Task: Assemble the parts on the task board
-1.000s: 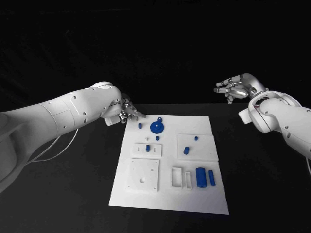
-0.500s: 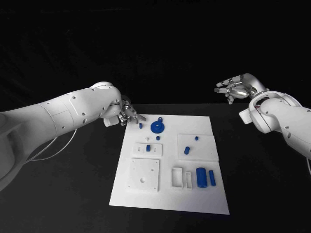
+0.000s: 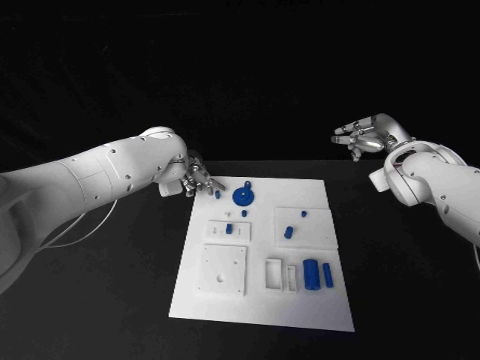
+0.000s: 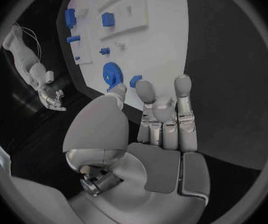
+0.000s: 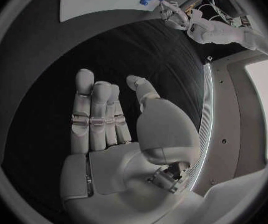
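On the black table [image 3: 100, 300] lies the white task board [image 3: 305, 304], its near end bare. Just beyond that, a raised white square plate [image 3: 223, 270] sits beside narrow white slots [image 3: 274, 273], with a large blue cylinder [image 3: 310, 274] and a slimmer blue bar [image 3: 327, 274] lying alongside. Farther up, a small blue block [image 3: 228, 229] stands in a low white holder, and two blue pegs [image 3: 288, 231] rest on another raised square. Near the far end lies a blue gear [image 3: 242, 197], with a short blue pin [image 3: 217, 194] just beside it. The left hand [image 3: 197, 178] hovers at the board's far left corner, fingers [image 4: 183, 87] extended and apart over the pin, holding nothing. The right hand [image 3: 361, 135] hangs well off the board's far right, fingers spread, empty.
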You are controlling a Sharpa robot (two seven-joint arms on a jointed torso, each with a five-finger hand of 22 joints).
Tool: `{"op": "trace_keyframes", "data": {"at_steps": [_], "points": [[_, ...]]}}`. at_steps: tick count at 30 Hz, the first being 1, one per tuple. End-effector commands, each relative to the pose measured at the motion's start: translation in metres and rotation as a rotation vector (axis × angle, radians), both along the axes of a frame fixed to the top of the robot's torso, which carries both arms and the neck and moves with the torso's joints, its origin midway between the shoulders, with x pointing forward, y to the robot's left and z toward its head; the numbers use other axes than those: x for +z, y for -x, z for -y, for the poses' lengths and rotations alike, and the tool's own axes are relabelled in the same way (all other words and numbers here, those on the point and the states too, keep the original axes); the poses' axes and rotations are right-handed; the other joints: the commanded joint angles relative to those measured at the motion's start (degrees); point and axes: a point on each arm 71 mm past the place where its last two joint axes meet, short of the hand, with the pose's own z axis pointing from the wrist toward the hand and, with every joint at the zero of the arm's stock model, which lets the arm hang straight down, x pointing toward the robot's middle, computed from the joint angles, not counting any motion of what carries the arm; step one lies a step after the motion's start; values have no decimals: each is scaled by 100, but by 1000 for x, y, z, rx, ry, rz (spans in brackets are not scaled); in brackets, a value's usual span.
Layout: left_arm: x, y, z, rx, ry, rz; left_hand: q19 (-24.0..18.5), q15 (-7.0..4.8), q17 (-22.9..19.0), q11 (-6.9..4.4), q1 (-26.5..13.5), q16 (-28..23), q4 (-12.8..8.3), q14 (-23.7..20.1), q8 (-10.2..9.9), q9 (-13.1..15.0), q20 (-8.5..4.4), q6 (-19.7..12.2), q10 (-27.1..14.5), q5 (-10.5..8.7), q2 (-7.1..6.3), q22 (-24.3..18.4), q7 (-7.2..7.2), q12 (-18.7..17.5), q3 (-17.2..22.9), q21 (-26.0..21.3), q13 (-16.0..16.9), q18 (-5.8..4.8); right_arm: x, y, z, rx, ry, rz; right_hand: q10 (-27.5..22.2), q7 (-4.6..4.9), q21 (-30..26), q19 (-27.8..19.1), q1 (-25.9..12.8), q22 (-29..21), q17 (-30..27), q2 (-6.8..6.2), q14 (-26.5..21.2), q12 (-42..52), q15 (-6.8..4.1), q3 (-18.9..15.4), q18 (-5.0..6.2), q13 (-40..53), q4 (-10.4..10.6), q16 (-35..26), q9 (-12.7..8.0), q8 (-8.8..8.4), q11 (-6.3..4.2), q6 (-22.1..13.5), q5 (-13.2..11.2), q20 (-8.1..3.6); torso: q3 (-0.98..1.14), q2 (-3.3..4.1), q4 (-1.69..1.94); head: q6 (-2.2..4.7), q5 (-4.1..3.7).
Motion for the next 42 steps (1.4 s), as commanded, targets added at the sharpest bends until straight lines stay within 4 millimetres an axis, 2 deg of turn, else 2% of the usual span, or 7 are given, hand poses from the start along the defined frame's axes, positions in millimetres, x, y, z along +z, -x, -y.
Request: {"op": "trace_keyframes", "data": {"at_steps": [1,9,16,24,38,40,42], "points": [[0,2,3,-26,7,-24,-14,3,4,16,3,35,-84,24,-55,16,37,-21,88,21,87,100,1,20,-8,41,1,-48,0,0,-2,15,1,-3,-21,-6,-2,198,-8,1,1,-36,-7,-2,22,-7,87,-7,26,-17,-6,12,11,-42,10,10,1,4,0,-7,2],[-1,2,6,-25,21,-22,-19,10,-13,26,-21,35,-218,19,-129,2,48,-37,83,17,179,99,15,25,-29,46,2,-35,-1,0,-3,16,0,-4,-21,-6,-2,198,-8,1,1,-36,-7,-2,22,-7,87,-7,26,-17,-6,12,11,-42,10,10,-1,5,-5,-2,11],[0,1,5,-9,39,-14,-16,2,-21,20,-1,40,-726,21,-153,15,34,-70,77,8,709,96,8,31,-287,50,2,-45,-1,-1,-4,17,-1,-4,-21,-5,2,197,8,3,1,-56,-6,-1,22,29,86,-7,67,-14,-6,13,12,-41,10,9,2,5,-2,2,3],[-1,2,7,-15,51,-26,-29,0,-24,14,299,46,-1087,9,-158,12,42,-70,75,25,984,99,-15,35,-401,54,2,-45,-1,-1,-4,18,-1,-5,-21,-5,2,197,8,3,1,-56,-6,-1,22,29,86,-7,67,-14,-6,13,12,-41,10,9,0,6,-3,-1,0],[-2,3,5,-26,59,-39,-37,6,-31,10,577,55,-1389,19,-101,90,120,-62,114,97,1217,102,-45,15,-410,67,-23,22,-2,-1,-5,17,-1,-7,-20,-6,-3,197,3,1,0,-66,-8,3,22,41,86,-5,81,-15,-6,13,12,-34,2,10,-2,9,2,-6,-6],[-2,3,4,-25,61,-38,-40,8,-28,7,631,61,-1457,24,-68,161,151,-84,126,201,1264,102,-53,9,-383,73,-30,56,-2,-1,-5,18,-1,-7,-20,-6,-3,197,3,1,0,-66,-8,3,22,41,86,-5,81,-15,-6,13,12,-34,2,10,-3,9,2,-6,-6],[-2,3,4,-24,63,-37,-40,8,-23,5,684,66,-1516,29,-48,206,164,-96,134,502,1274,102,-60,7,-333,78,-33,71,-2,-1,-5,18,-1,-7,-20,-6,-3,197,3,1,0,-66,-8,3,22,41,86,-5,81,-15,-6,13,12,-34,2,10,-3,9,3,-6,0]]}}
